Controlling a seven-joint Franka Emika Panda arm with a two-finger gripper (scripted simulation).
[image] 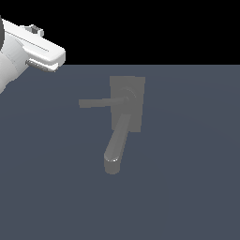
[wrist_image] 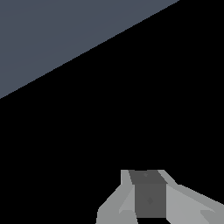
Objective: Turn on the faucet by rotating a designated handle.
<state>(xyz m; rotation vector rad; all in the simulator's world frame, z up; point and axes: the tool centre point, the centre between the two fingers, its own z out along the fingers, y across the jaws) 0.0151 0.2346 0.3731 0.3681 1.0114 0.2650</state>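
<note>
My pincer point(wrist_image: 151, 210), grip state unclear, far from handle point(image: 96, 102); risk: hit spout point(image: 116, 145) instead on approach.

We recorded a flat, uniform slate-blue floor point(image: 187, 187) filling the lower part of the exterior view, meeting a featureless black backdrop point(image: 150, 28) along a straight horizontal edge, under dim, even light with no furniture, walls or windows discernible.

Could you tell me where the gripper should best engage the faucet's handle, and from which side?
Probably near the free tip of the handle, far from its hub, for leverage. It lies flat, pointing to the exterior view's left, so the gripper should descend from above.
</note>
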